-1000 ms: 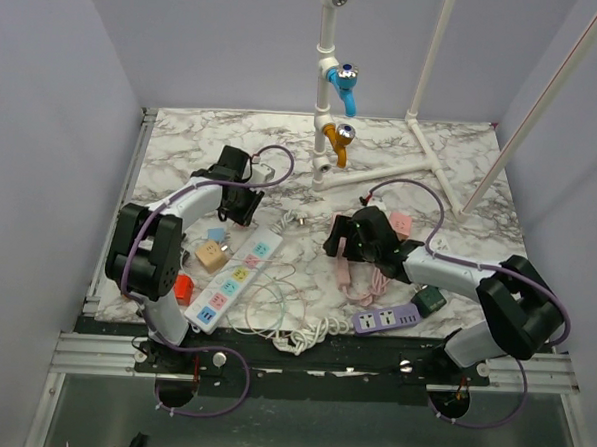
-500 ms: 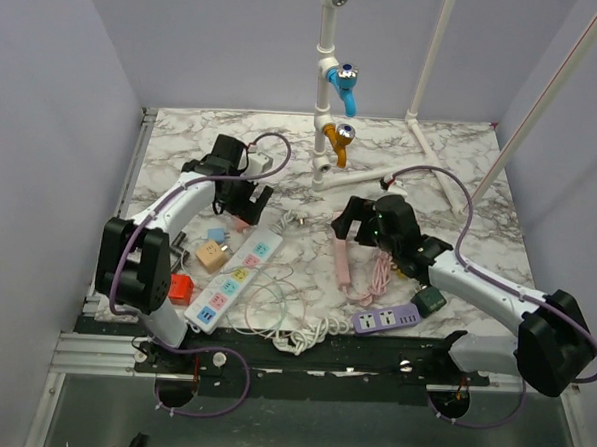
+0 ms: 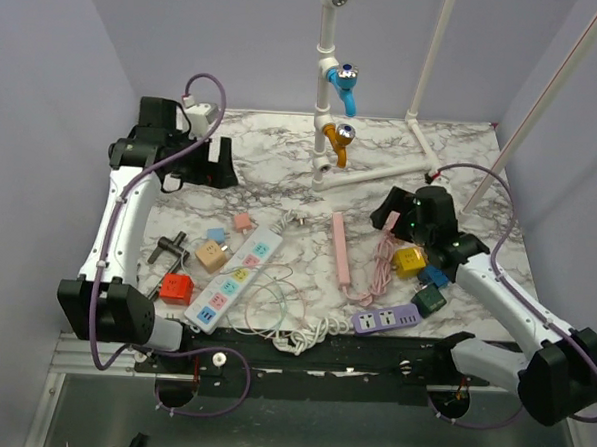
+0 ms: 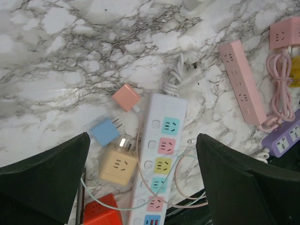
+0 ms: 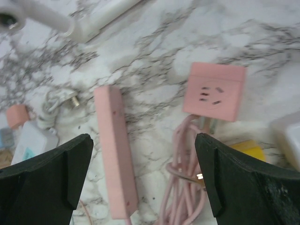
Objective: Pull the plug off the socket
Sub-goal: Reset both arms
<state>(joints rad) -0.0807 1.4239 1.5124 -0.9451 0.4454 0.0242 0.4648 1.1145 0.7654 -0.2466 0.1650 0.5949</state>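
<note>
Lower centre, top view: white power strip [image 3: 234, 276], its 6 visible sockets bare. Pink plug [image 3: 242, 222] lies loose just beside its far end; judged already out. Left gripper [image 4: 143, 137] upper left, right gripper [image 5: 143, 138] centre right: both spread wide, empty. Best retreat high, clear of white cord [image 3: 308, 334].

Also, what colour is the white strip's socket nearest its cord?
Teal; the socket shows best in the left wrist view.

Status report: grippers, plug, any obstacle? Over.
Both open, empty: left gripper over white multi-socket power strip, right gripper above pink cube and its bundled cord. Loose beside white strip: small pink square plug, blue square plug. No obstacle seen.
</note>
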